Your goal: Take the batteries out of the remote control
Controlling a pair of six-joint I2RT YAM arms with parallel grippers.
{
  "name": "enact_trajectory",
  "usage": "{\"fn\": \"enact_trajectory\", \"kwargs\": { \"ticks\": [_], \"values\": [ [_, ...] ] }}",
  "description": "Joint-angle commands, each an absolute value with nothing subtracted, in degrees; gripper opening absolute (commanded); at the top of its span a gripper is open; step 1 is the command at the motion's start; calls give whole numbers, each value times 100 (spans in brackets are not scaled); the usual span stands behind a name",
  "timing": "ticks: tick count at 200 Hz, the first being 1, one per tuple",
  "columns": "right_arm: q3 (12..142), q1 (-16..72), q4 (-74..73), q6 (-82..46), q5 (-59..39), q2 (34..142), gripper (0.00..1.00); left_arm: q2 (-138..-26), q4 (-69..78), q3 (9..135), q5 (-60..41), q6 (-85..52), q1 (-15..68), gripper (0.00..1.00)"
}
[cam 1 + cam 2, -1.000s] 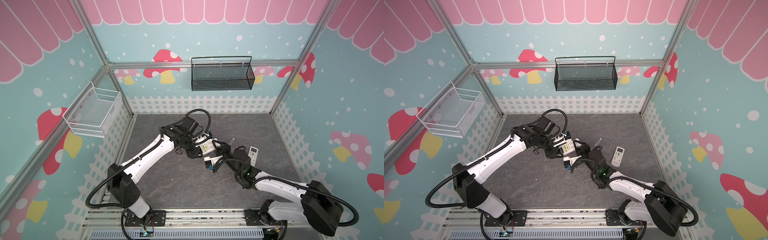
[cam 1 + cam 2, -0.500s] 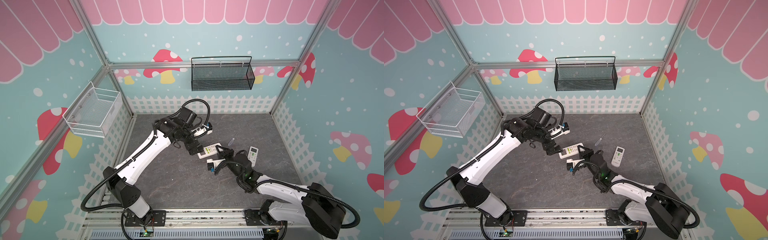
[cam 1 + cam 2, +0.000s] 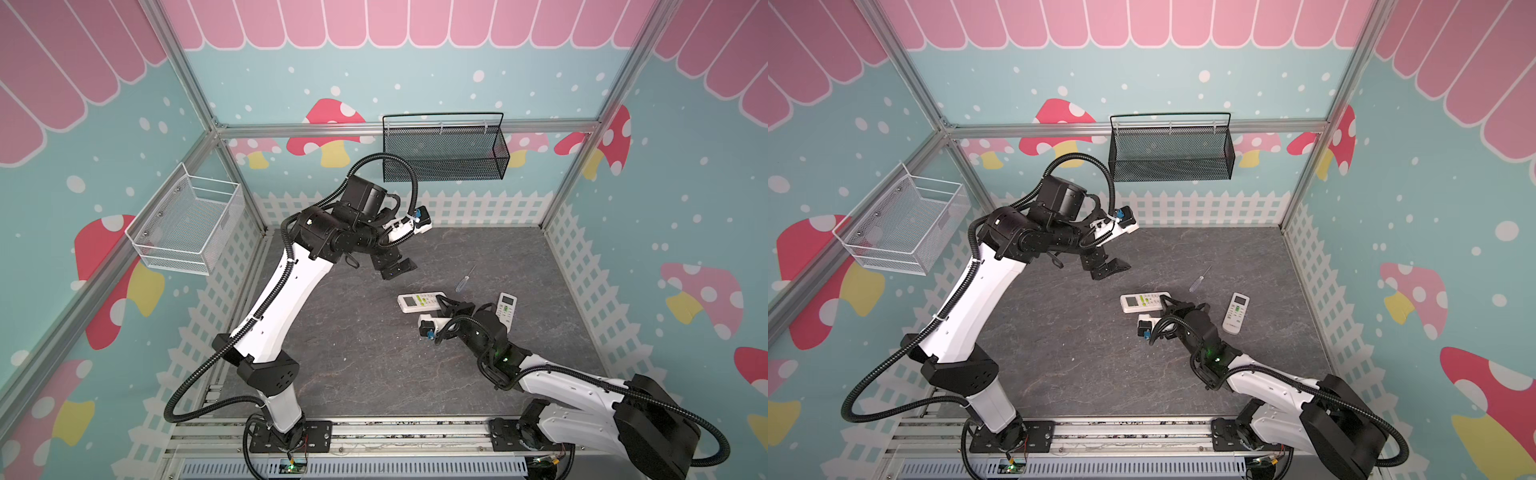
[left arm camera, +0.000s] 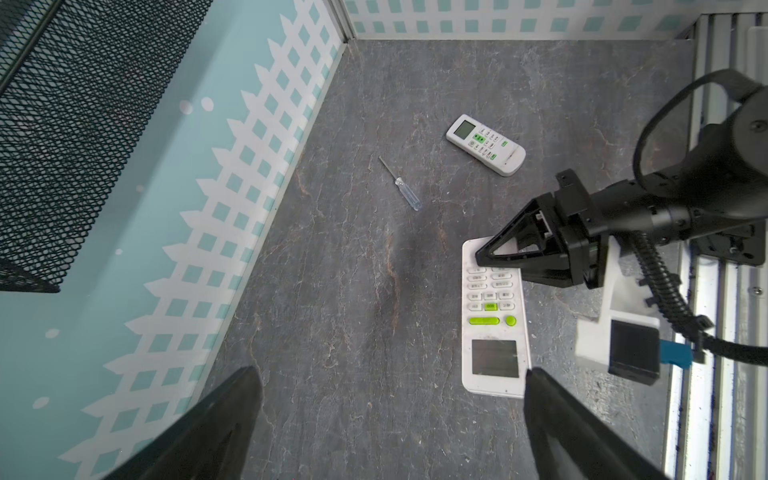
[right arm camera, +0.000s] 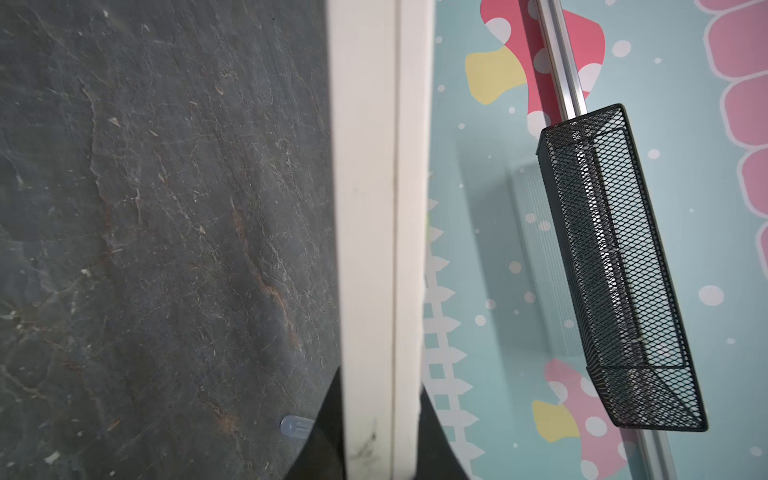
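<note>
Judging the task as barely begun. Finding no batteries in any view: none on the tabletop [image 3: 353,365], none in any grip. Supposing them inside the remotes, but not able to confirm.

Seeing the remote [image 3: 419,302] near the middle of the tabletop, flat, buttons up, long way from 9 to 3 o'clock, screen end toward 9 o'clock. Seeing a second remote [image 3: 508,309] at 3 o'clock from it, near but apart, also buttons up. Not able to see the underside of either one, so cannot tell if any back is opened.

Finding the right fingers [image 4: 485,254] closed firmly on the 3 o'clock end of the remote, pinching it across the thickness; visible in the right wrist view as a white edge between two dark tips. Finding the left fingers [image 3: 394,266] spread to the full and empty, high above the tabletop at about 11 o'clock from the remote, well apart from it.

Noticing a screwdriver [image 3: 465,279] at 2 o'clock from the remote, alone on the tabletop, untouched.

Remaining, by this judgement, almost everything: to turn the remote over, to open the back, to take out the batteries, and probably to do the same with the second remote.
</note>
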State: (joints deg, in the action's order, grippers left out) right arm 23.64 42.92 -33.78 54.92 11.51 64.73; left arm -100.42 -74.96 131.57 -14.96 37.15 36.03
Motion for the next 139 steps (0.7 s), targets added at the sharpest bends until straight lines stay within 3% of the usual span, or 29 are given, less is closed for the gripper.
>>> {"fn": "enact_trajectory", "kwargs": {
  "ticks": [1,64,139],
  "values": [
    [2418,4181,-3157,4269,590,6332,8,-9647,-7761,12867,-1987,3995,3586,98],
    [2729,3158,-2804,2145,-1920,6521,6,-9110,-7941,12111,-2197,4467,3586,98],
    [3303,2675,-3113,759,-3739,7074,3,-9485,-8034,11980,-2610,5203,3636,94]
  ]
}}
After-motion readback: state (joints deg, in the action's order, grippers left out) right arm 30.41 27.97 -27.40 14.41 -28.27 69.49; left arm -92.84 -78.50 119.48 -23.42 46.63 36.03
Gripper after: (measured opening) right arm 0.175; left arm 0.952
